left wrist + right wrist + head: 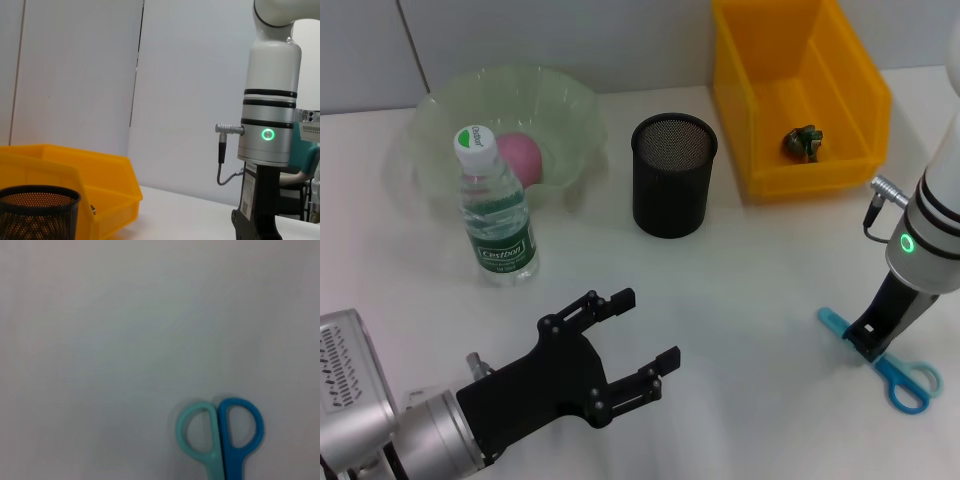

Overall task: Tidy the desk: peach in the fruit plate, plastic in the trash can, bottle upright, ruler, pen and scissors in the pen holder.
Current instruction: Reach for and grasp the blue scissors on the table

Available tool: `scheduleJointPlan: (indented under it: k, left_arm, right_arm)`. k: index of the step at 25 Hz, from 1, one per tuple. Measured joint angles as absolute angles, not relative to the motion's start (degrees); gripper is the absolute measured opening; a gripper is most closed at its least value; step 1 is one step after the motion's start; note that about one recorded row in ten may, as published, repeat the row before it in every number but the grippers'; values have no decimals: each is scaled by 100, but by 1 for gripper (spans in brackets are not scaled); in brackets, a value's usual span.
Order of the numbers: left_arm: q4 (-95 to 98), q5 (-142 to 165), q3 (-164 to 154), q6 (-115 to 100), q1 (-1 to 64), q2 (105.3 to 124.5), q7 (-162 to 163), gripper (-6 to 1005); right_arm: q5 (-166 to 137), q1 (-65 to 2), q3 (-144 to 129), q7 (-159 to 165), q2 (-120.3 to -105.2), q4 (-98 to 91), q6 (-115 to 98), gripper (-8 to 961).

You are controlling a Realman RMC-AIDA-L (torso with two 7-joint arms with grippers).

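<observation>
The pink peach (520,157) lies in the green fruit plate (575,110) at the back left. In front of the plate the water bottle (497,212) stands upright. The black mesh pen holder (673,173) (37,210) is at the middle. Crumpled green plastic (803,141) rests inside the yellow trash can (860,90) (105,195). Blue scissors (905,380) (222,432) lie flat on the table at the right. My right gripper (868,340) is lowered onto their middle. My left gripper (648,328) hangs open and empty at the front left. Ruler and pen are out of view.
The white table (750,280) runs up to a pale wall behind the plate and the trash can. In the left wrist view, the right arm (267,130) stands upright to the side of the trash can.
</observation>
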State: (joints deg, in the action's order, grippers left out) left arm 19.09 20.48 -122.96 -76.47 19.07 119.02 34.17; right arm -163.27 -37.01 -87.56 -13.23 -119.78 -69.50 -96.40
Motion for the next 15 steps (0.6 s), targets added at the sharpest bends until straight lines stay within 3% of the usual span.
scheduleJointPlan:
  k: [4, 9, 15]
  left_arm:
    - [1907, 2048, -12297, -7647, 1907, 11909, 3412, 797]
    - [1907, 2048, -12328, -7653, 1910, 11913, 3404, 797]
    - [1907, 2047, -12332, -7653, 1922, 11918, 3401, 797]
  right_arm:
    - [-16323, -3653, -8772, -1256, -11960, -6954, -9624, 52]
    - [-16323, -3492, -8855, -1048, -11951, -7279, -9540, 51]
    - [-16313, -3416, -8912, -989, -11945, -7447, -9590, 176]
